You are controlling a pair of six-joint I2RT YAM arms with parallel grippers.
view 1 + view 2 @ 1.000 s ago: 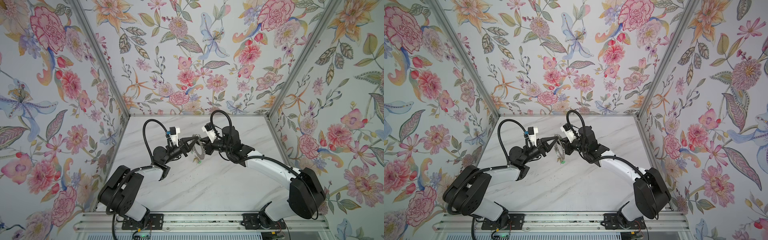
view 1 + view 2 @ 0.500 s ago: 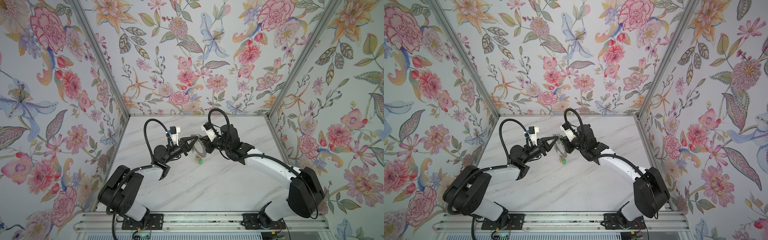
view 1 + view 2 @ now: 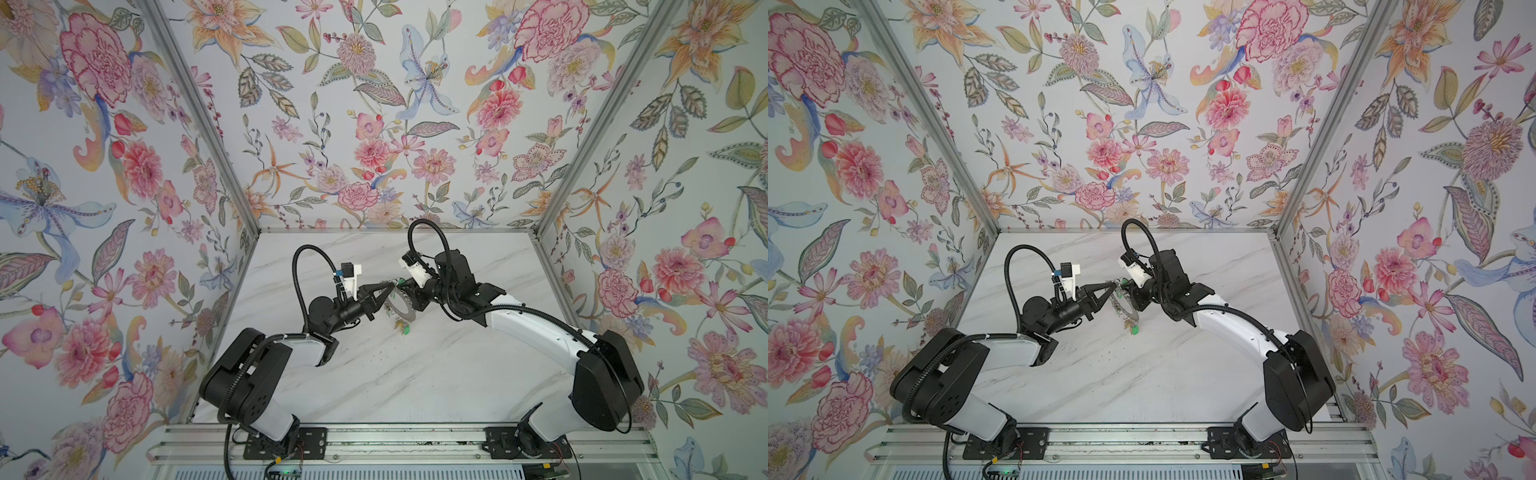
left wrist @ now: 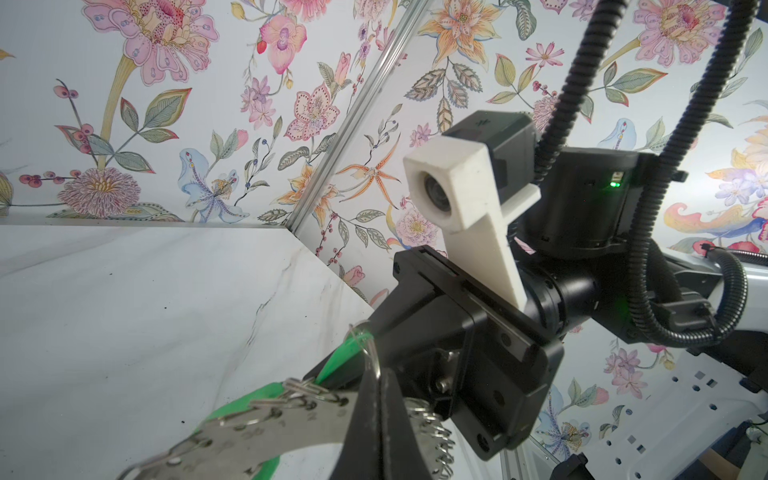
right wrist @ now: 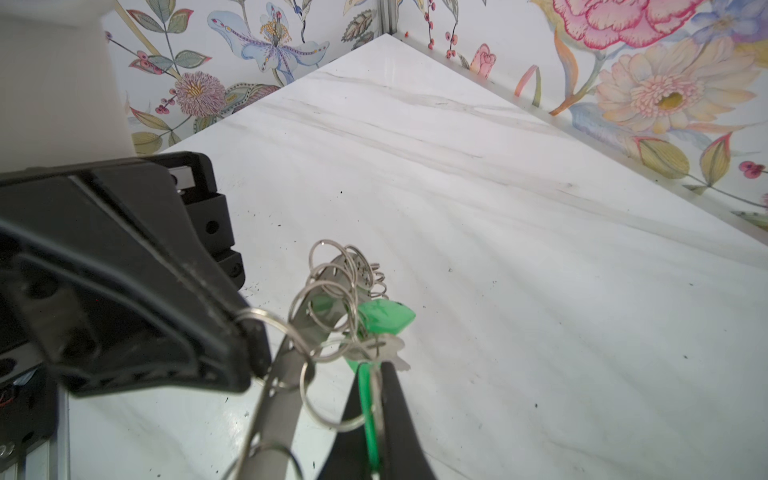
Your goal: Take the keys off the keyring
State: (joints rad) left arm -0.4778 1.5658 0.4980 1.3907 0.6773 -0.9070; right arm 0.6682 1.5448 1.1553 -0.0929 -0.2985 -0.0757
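Right wrist view has the right tool (image 5: 372, 384) in the foreground. Its two black fingers are pressed together on the edge-on plastic tag of a green-tagged metal key (image 5: 367, 413). The tag's long axis runs along the fingers, back toward the wrist. Just past the fingertips, thin wire loops (image 5: 328, 257) crowd the rim of the large flat grey metal keyring (image 5: 279, 384), which stands on edge, clear of the white marble worktop (image 5: 519, 216).

From the opposite side the left tool (image 5: 247, 336) is closed at the keyring's rim. Whether it pinches the flat band or only a wire loop there, I cannot tell.

In a top view the tools meet tip to tip above the middle of the worktop, somewhat nearer its back edge. The keyring lies between and just below them, and a second green-tagged key (image 3: 406, 331) dangles from its lower rim.

As I judge it, the pinched key must be drawn away from the left tool along the tag's axis, working its loop free.
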